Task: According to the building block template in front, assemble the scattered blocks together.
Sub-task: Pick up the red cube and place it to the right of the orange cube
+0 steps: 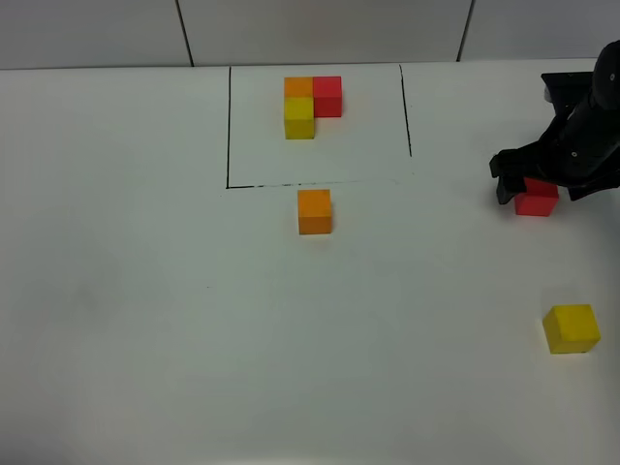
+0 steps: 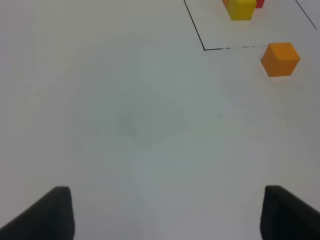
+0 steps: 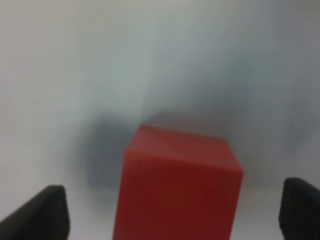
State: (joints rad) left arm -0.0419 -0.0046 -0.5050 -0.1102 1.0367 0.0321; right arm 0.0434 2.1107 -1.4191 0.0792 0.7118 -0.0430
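Presently the right tool (image 3: pixel 172 212) is held with its jaws apart on either side of the red block (image 1: pixel 536 201), at about 3 o'clock on the counter (image 1: pixel 145 291); no contact is seen. The left tool (image 2: pixel 167 215) is also spread, with nothing between its jaws, over bare counter. The template (image 1: pixel 310 102) is placed at 12 o'clock inside its black outline (image 1: pixel 229 126). The orange block (image 1: pixel 315 211) lies just beyond the outline's 6 o'clock side, and the yellow block (image 1: pixel 571 327) at about 4 o'clock, well apart.

Risks noted: the red block appears slightly turned against the jaws, so on closing it may be caught by its edges and twisted or pushed aside. A pinch taken too high may let it slip during carriage.

Limits of view: the right wrist picture is blurred, but the tool can still be judged to be low above the counter. The right arm is cut by the frame edge in the high view, and its far finger cannot be made out. The left arm is absent from that view. The template is cropped in the left wrist picture.
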